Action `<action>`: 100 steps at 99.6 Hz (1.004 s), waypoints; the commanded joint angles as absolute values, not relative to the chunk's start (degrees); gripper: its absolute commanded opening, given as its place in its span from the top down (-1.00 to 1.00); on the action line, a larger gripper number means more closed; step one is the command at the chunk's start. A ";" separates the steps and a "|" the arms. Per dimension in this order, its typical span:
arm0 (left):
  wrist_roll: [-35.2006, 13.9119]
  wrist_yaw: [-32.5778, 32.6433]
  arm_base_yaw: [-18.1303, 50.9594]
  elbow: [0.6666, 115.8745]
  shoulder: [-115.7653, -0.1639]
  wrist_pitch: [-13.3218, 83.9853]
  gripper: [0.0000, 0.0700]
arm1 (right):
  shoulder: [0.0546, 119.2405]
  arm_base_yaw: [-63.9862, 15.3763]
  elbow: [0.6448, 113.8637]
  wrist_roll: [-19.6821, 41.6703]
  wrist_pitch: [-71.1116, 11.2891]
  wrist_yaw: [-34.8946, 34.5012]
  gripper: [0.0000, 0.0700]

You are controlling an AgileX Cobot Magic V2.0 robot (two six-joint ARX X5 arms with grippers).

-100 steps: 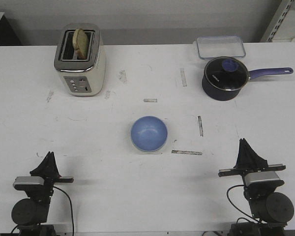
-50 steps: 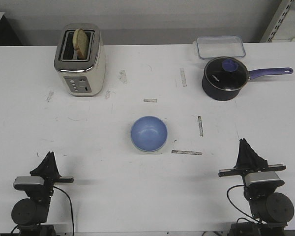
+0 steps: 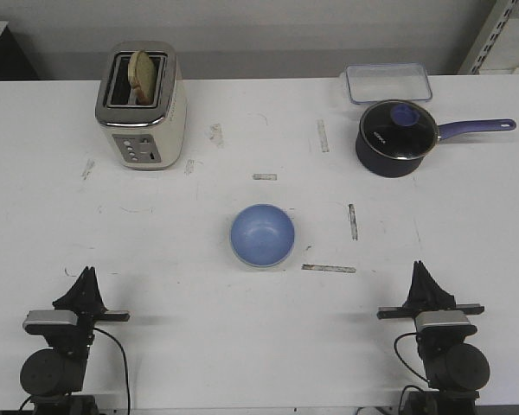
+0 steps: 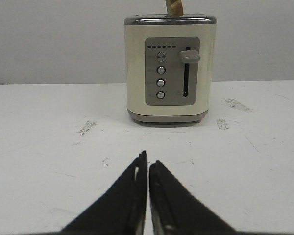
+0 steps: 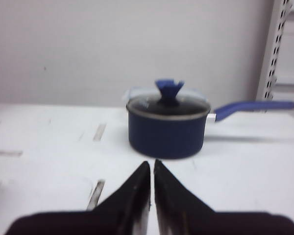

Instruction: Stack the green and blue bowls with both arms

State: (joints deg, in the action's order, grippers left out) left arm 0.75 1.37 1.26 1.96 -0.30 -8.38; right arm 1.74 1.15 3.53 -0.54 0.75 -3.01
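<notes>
The pale blue bowl [image 3: 262,233] sits upright in the middle of the white table [image 3: 182,259]. A thin pale green rim [image 3: 261,267] shows under its near edge, so the green bowl seems to lie beneath it, mostly hidden. My left gripper [image 3: 86,273] rests shut and empty at the near left, far from the bowls; it also shows in the left wrist view [image 4: 148,159]. My right gripper [image 3: 421,267] is moving down, shut and empty at the near right; it also shows in the right wrist view [image 5: 152,164]. Neither wrist view shows the bowls.
A cream toaster [image 3: 141,105] with a slice of bread stands at the back left, straight ahead of my left gripper [image 4: 170,68]. A dark saucepan with a purple handle [image 3: 396,137] and a clear lidded box [image 3: 387,82] stand at the back right. Tape marks [image 3: 329,268] lie near the bowls.
My right gripper has shifted slightly left and down. The bowls and my left arm have not moved.
</notes>
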 commanded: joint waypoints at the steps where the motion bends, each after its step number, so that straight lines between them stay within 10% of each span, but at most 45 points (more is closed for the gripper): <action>1: 1.26 1.52 1.19 0.71 -0.19 -9.06 0.99 | 0.38 1.15 2.17 0.01 1.74 -2.96 0.98; 100: 1.26 1.52 1.19 0.71 -0.19 -9.06 0.99 | 0.08 1.08 0.71 4.25 4.67 -1.26 0.98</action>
State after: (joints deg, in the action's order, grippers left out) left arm 0.75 1.37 1.26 1.96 -0.30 -8.38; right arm 0.12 1.13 0.82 3.44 3.97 -1.30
